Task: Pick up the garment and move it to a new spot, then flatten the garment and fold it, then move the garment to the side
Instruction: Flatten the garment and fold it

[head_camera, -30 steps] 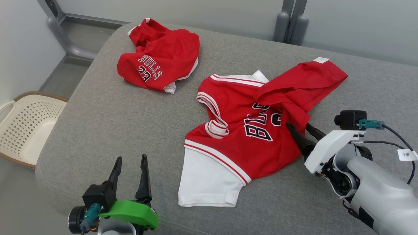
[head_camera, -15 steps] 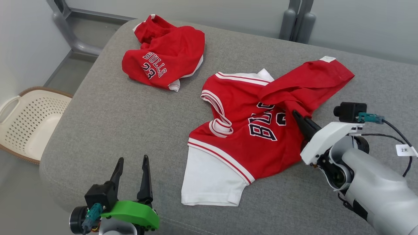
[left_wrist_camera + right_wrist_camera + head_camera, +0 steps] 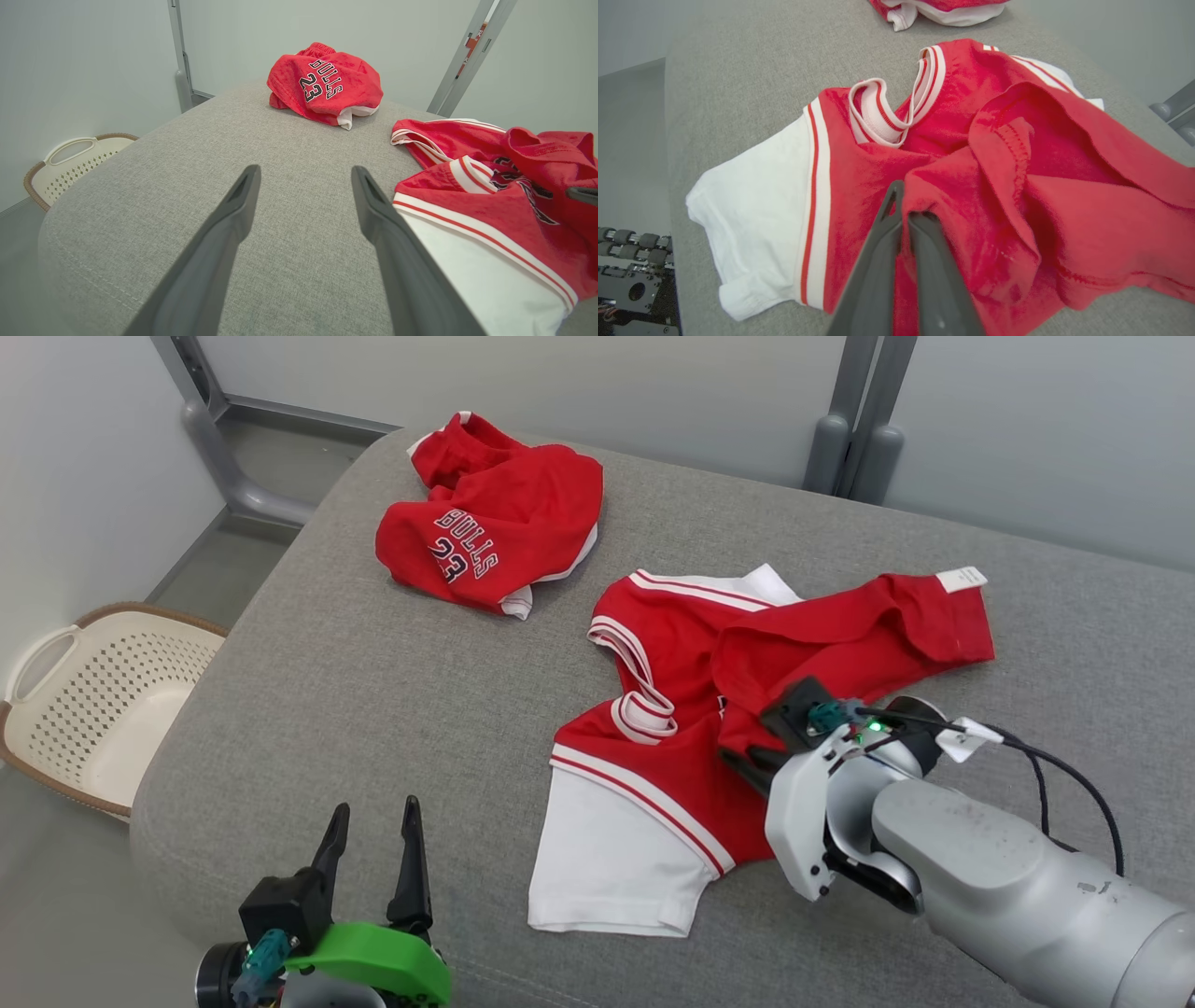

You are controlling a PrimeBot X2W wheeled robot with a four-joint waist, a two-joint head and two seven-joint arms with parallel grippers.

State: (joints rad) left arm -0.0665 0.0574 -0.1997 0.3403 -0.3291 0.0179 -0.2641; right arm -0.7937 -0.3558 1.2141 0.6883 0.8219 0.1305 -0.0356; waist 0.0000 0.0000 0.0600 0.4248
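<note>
So the right gripper (image 3: 903, 205) has its jaws pinched all the way together on a bunched ridge of red cloth near the middle of the jersey (image 3: 681, 644), on the red body below the collar band (image 3: 878, 112). It looks like a real grab, since the fabric puckers up around the fingertips. The jersey lies crumpled on the grey cushion (image 3: 373, 709), right of centre. Its white sleeve (image 3: 607, 859) is spread toward the near edge and the bottom half is flopped toward the far right. The left gripper (image 3: 369, 812) hovers at the near-left edge of the cushion, jaws spread wide with nothing in them, well apart from the jersey.

My read is that this is a brief tug on the jersey where it lies, not a pick-up to carry it to a new spot. No flattening or folding is done yet. Next move imo is to open the right gripper again and reposition it on the jersey, leaving the jersey on the cushion. With just a brief tug it'll stay where it lies, so it shouldn't drag into the red shorts (image 3: 495, 537) at the far left. A laundry basket (image 3: 103, 700) sits on the floor off to the left.
</note>
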